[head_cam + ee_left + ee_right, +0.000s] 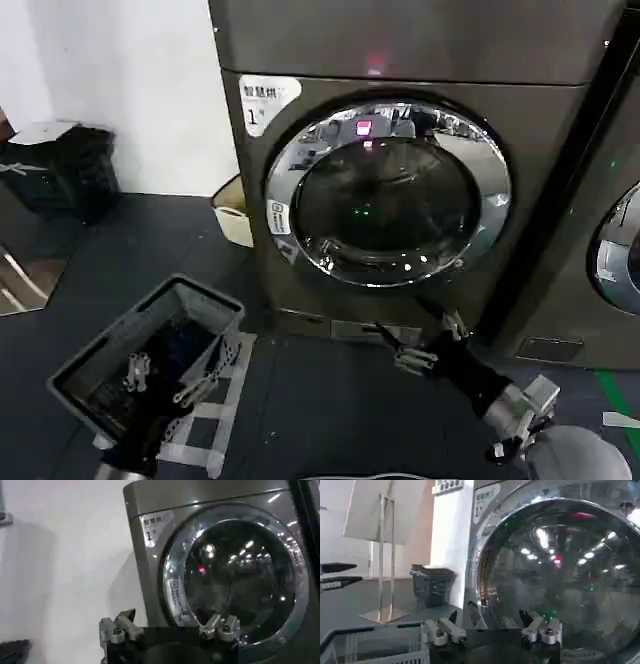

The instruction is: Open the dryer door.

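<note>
Two grippers are in play, yet only the right gripper (pixel 415 340) is near the work: it sits at the lower centre-right of the head view, just below the closed round porthole door with its shiny chrome ring and dark tinted glass (pixel 388 195), fingers spread wide and holding nothing. In its own wrist view the same spread shows, right gripper (pixel 492 630) aimed at the door (pixel 555 575), which sits shut and flush on the big dark bronze-grey dryer (pixel 300 250), marked by a white "1" sticker (pixel 265 100) at upper left of the machine. The left gripper (pixel 170 378) hangs at lower left over a grey plastic laundry basket (pixel 90 365), its fingers also wide and empty.

To do this step well, I judge the right gripper should rise to the ring's edge opposite the hinge; which side that is cannot be told from here. It should hook a finger behind the rim rather than press the glass, since chrome is slippery, then pull along the door's arc, not straight back
</note>
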